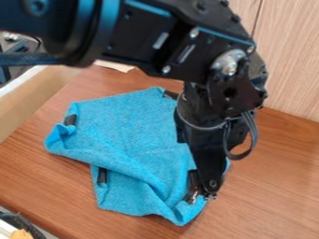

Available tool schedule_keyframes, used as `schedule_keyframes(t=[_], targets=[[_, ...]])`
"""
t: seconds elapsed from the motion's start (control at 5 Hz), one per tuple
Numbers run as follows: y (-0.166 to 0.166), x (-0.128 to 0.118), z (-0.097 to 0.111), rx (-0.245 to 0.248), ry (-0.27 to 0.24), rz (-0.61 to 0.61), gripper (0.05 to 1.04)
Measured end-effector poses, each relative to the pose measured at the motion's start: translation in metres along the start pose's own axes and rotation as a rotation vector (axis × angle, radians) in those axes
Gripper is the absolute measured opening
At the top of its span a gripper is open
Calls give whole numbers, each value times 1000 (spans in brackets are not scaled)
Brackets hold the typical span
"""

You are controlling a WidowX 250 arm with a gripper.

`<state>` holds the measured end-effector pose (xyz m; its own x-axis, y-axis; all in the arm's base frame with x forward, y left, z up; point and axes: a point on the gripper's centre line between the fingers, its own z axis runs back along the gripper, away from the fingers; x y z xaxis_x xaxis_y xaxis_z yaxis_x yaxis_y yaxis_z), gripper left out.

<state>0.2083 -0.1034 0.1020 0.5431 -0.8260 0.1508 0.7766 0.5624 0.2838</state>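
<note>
The black gripper (pixel 202 192) points down at the lower right part of a blue cloth (pixel 128 135), its tip close over the cloth's edge. Whether it holds any of the fabric cannot be made out. The cloth lies rumpled on the brown table, with folds running toward its lower right corner. Small black pieces sit along its edges: one at the left (pixel 70 120), one at the lower left (pixel 102 175), and one at the top right, partly behind the arm. The arm covers the cloth's right side.
The wooden table (pixel 274 186) extends around the cloth. A light wood-grain panel (pixel 289 56) rises behind it at the right. Along the left runs a beige ledge (pixel 37 95), with dark equipment beyond. A dark-rimmed object (pixel 22 226) stands at the lower left corner.
</note>
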Motion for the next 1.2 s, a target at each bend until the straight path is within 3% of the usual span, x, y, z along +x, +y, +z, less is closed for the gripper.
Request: schedule_keyframes(t=[0.2, 0.8, 1.0, 1.2], targets=[[-1, -2, -4, -7, 18, -3, 1000], [40, 8, -27, 4, 101, 103, 1000], [53, 2, -49, 12, 120, 148, 1000], [68, -2, -71, -44, 137, 208, 1000]])
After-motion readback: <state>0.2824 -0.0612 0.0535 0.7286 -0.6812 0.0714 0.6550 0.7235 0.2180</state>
